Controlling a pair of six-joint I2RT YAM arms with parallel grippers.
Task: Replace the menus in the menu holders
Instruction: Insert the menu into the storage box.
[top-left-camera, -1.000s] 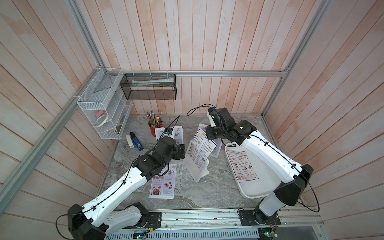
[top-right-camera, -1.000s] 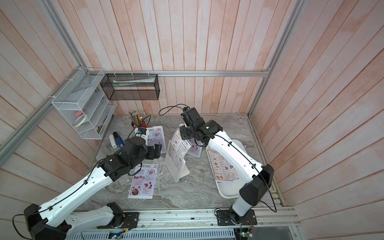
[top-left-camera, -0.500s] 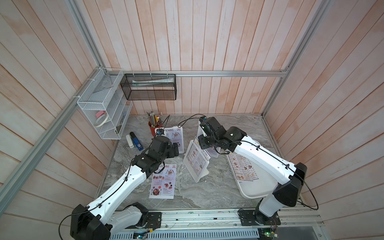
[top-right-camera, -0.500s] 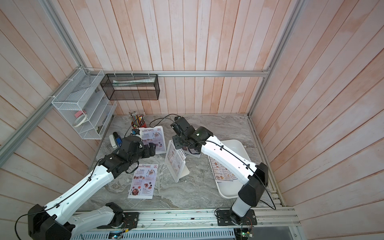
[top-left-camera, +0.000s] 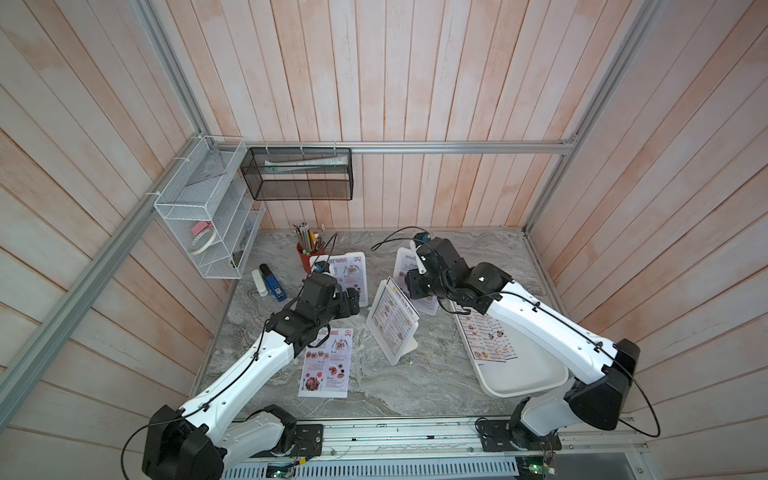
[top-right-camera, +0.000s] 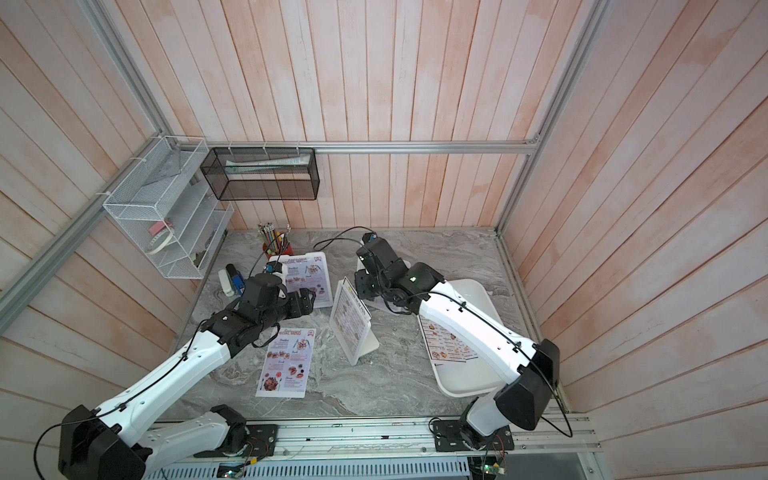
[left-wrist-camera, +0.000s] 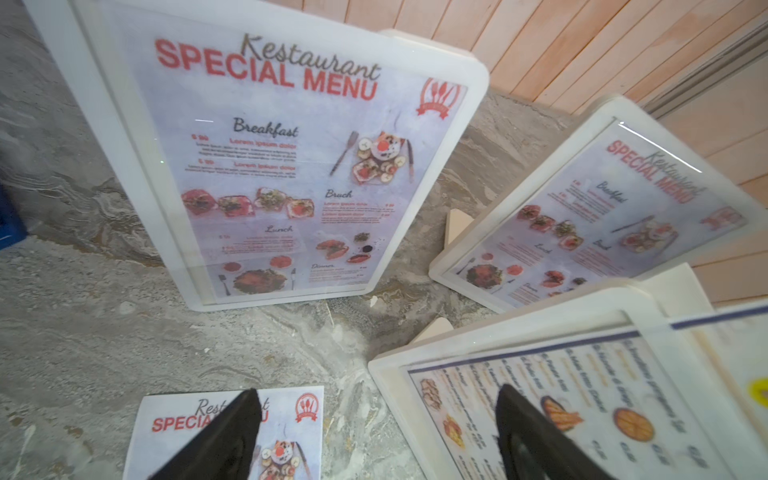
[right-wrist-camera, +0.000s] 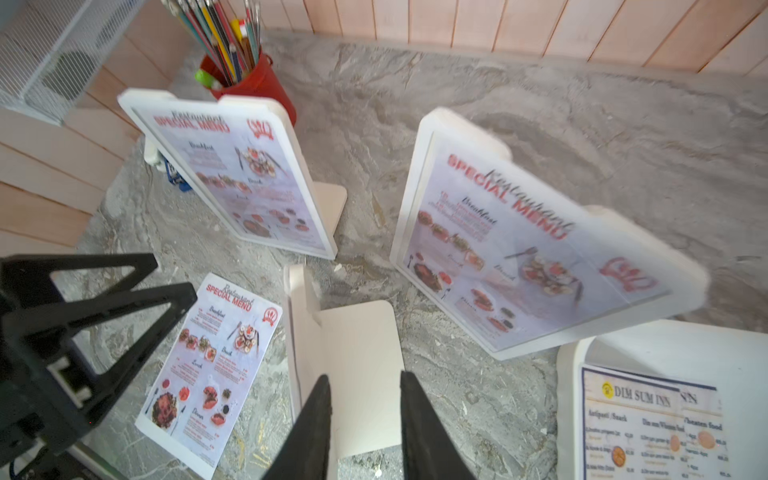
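Three white menu holders stand on the marble table. The back-left one (top-left-camera: 347, 276) and the back-right one (top-left-camera: 405, 266) show red "Special Menu" sheets. The middle holder (top-left-camera: 395, 336) carries a "Dim Sum Inn" menu (top-left-camera: 392, 320) whose top edge sticks out above the frame. A loose Special Menu sheet (top-left-camera: 326, 368) lies flat in front of my left arm. My left gripper (left-wrist-camera: 378, 399) is open and empty, well above the table in front of the back-left holder. My right gripper (right-wrist-camera: 365, 380) hovers behind the middle holder's back foot (right-wrist-camera: 357, 353), jaws slightly apart with nothing between them.
A large white tray (top-left-camera: 528, 378) at the right holds more Dim Sum Inn sheets (top-left-camera: 488, 336). A red pencil cup (top-left-camera: 307, 253) and a blue stapler (top-left-camera: 274, 284) sit at the back left. On the walls hang a white wire rack (top-left-camera: 208, 216) and a black mesh basket (top-left-camera: 299, 174).
My right gripper has come down over the middle holder. The Dim Sum Inn sheet has slid down into the frame. My left arm has come down a little.
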